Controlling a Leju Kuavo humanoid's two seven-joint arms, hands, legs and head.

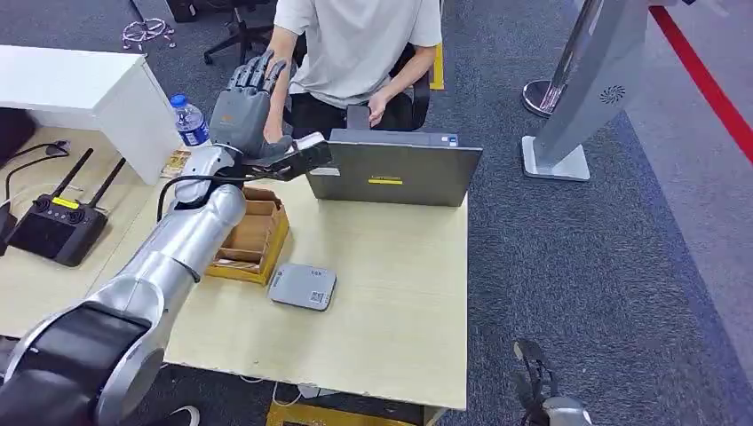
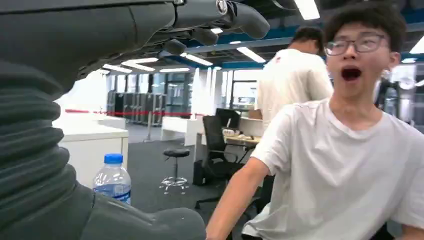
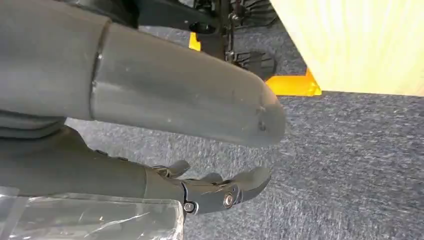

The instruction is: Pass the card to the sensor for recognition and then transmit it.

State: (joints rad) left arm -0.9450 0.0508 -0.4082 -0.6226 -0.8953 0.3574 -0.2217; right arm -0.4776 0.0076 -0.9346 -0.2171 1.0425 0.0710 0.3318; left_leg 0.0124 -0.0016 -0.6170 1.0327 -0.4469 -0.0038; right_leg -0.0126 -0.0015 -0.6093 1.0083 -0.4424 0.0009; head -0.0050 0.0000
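Status of the handover: late stage, by my reading.

- Left hand (image 1: pixel 244 102), grey and many-fingered, is raised in the upper left of the head view, above the back edge of the pale wooden table (image 1: pixel 400 293). Its fingers (image 2: pixel 220 15) are spread and apart from the thumb. Nothing sits between them in the wrist view, so the hand is released.
- Person in a white T-shirt (image 1: pixel 355 44) sits behind the table at top centre. One forearm (image 1: pixel 282 53) reaches to my raised fingers, close to them; I cannot tell if they touch.
- Card: I cannot pick it out anywhere. It is not in my left hand. Whether the person's hand holds it is hidden behind my fingers.
- Flat grey square sensor box (image 1: pixel 303 287) lies at mid-frame on the table, just right of the shallow brown wooden tray (image 1: pixel 253 235). Nothing rests on it.
- Grey open laptop (image 1: pixel 395 169) stands beyond it, back towards me.
- Right hand (image 3: pixel 165 182) hangs over grey carpet with fingers loosely extended, grasping nothing.

Judgement: reading and passing look done. What is left is lowering the left arm, unless another card follows.
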